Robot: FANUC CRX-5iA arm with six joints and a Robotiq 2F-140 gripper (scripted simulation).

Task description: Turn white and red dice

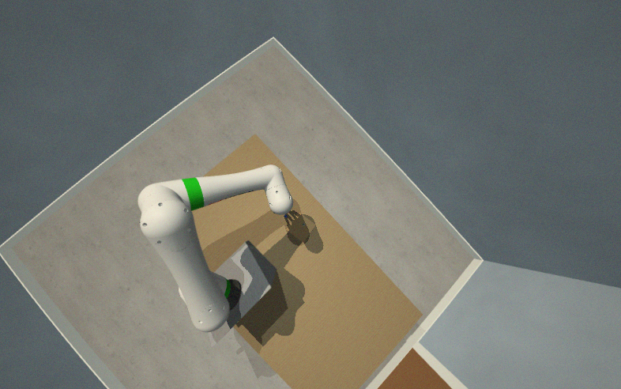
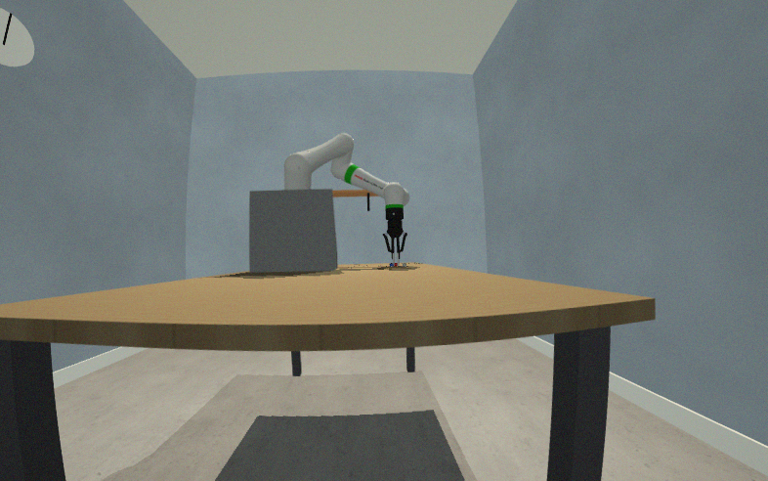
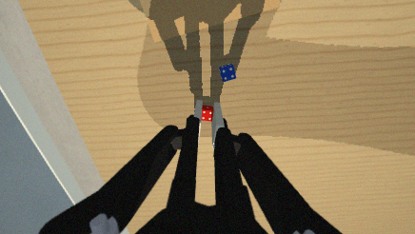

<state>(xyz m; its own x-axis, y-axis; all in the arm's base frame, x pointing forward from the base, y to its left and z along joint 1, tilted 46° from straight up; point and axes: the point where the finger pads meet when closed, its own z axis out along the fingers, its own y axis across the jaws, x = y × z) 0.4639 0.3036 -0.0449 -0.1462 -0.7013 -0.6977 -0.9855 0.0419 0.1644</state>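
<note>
Black linkages frame the wrist view, and between the two grey fingertips the pincer (image 3: 207,116) is clamped on the red die (image 3: 207,113), whose visible face shows four white pips. Just beyond the tips and a little right lies the blue die (image 3: 227,72), apart from the red one, inside the pincer's shadow on a slightly darker tan patch that may be the mat (image 3: 157,81); its edges are hard to separate from the shadow. The white die cannot be made out. Under it all runs the wooden table (image 2: 315,304), with a grey block (image 2: 292,231) carrying the arm beside the pincer. Beyond stand blue walls (image 2: 644,179), a pale ceiling, and a concrete-grey floor (image 1: 85,270).
</note>
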